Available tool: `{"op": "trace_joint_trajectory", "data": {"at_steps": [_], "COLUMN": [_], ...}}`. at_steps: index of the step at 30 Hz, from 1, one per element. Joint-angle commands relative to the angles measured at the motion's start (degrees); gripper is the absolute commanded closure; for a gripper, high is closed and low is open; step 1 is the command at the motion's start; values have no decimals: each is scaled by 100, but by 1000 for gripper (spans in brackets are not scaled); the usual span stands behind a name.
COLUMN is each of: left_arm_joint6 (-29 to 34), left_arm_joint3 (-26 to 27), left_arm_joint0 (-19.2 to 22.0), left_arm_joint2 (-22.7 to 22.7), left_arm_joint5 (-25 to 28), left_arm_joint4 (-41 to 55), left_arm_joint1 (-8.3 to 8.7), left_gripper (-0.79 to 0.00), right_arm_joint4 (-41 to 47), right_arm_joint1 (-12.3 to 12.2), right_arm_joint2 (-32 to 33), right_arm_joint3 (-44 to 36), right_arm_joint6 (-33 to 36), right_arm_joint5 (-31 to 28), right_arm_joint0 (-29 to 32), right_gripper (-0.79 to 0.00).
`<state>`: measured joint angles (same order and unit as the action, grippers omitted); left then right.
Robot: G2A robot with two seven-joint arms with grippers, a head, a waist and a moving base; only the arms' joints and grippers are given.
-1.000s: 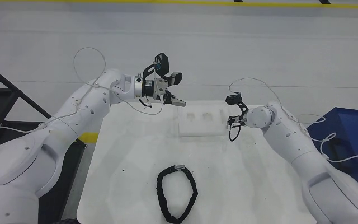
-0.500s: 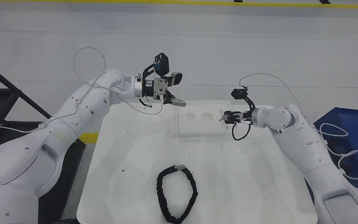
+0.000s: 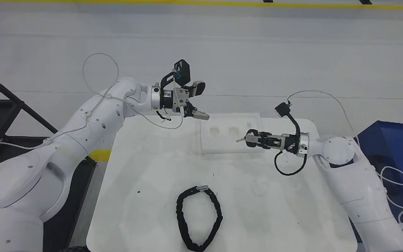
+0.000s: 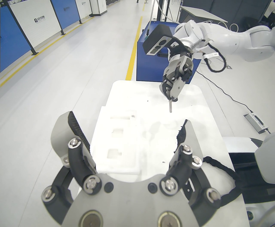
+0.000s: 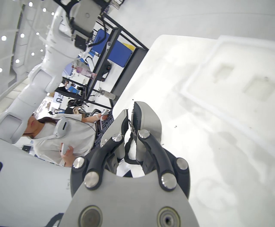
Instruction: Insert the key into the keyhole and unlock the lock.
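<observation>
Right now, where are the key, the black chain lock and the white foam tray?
key (image 4: 170, 107): left wrist view, on its bare metal shaft.
chain lock (image 3: 218, 211): top view, on the black sleeve of its loop.
foam tray (image 3: 220, 146): top view, on bare foam beside its recesses.

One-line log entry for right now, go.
left gripper: open, above table far edge | right gripper: shut on key, in air near foam tray | lock: on table, untouched

Logo lettering stands on a white wall panel (image 4: 40, 20); print on a cable tag (image 4: 209, 55) seems illegible.
</observation>
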<state>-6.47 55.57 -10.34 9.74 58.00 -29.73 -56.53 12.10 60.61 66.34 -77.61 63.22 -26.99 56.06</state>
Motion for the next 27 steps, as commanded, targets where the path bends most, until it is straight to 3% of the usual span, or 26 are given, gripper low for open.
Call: {"op": "trace_joint_trajectory", "data": {"at_steps": [1,27], "left_arm_joint6": [0,47], "left_arm_joint3": [0,79], "left_arm_joint0": [0,-88], "left_arm_joint2": [0,50], "left_arm_joint5": [0,-162], "left_arm_joint4": [1,-44], "left_arm_joint1": [0,8], "left_gripper": [-785,-785], "right_arm_joint4": [169,264], "right_arm_joint1": [-15,-52], "right_arm_joint2": [38,119], "right_arm_joint3": [-115,-267], "right_arm_joint6": [52,44], "right_arm_joint5": [31,151], "right_arm_joint0": [82,237], "right_gripper": [0,0]}}
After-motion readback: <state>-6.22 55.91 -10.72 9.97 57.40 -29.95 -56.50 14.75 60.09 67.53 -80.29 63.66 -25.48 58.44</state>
